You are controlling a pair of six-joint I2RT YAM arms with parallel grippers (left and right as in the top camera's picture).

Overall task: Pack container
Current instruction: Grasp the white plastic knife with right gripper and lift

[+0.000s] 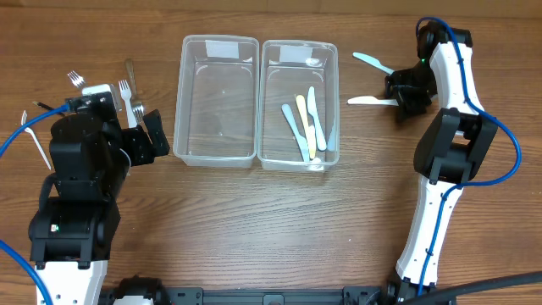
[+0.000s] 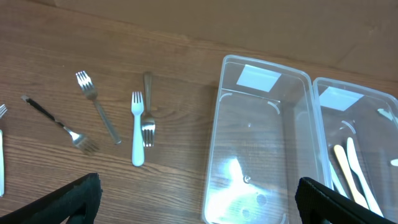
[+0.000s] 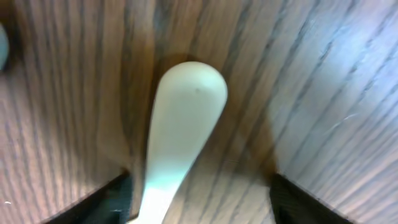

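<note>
Two clear plastic containers stand side by side. The left container holds nothing. The right container holds several plastic knives. Several forks, metal and white plastic, lie on the table left of the containers. My left gripper is open and empty beside the left container. My right gripper is open, low over a white plastic knife that lies between its fingers on the table.
A light blue plastic knife lies on the table beyond the white one, right of the containers. A white plastic fork lies at the far left by the left arm.
</note>
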